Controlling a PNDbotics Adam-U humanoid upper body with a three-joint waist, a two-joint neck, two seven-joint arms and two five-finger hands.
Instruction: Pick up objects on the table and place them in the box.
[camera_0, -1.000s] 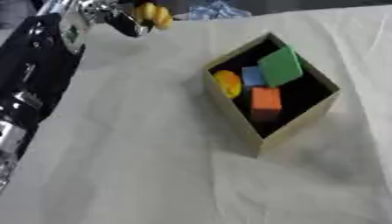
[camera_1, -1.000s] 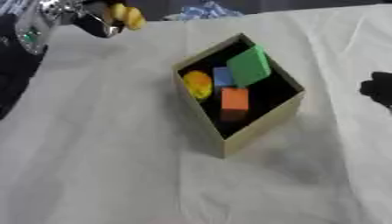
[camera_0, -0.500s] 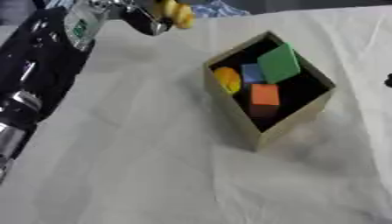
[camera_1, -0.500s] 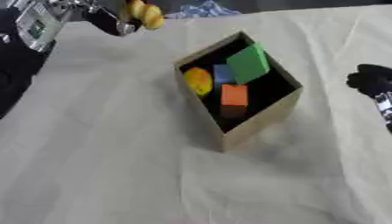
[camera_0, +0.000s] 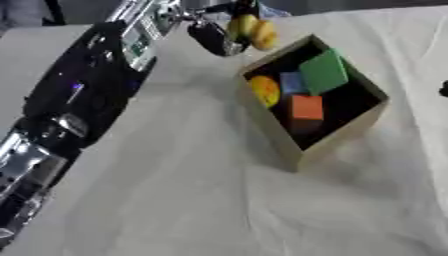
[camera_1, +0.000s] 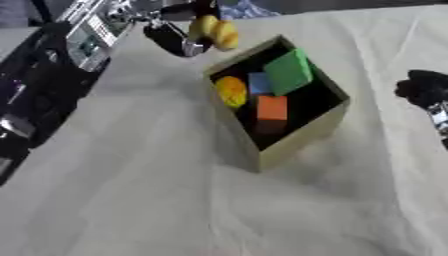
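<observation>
The yellow object (camera_0: 252, 31), pinched in the curled fingers of the left hand (camera_0: 213, 31), has been carried from the left of the box (camera_0: 337, 135) to its far-left rim, the right hand (camera_1: 423, 89) being too blurred to judge.

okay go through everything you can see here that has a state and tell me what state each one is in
left hand: shut on the yellow object, beside the box's far corner.
yellow object: held, off the table.
box: open, on the table.
green block: in the box, tilted.
blue block: in the box.
orange block: in the box.
yellow round piece: in the box, against its left wall.
right hand: at the right edge, fingers unclear.
</observation>
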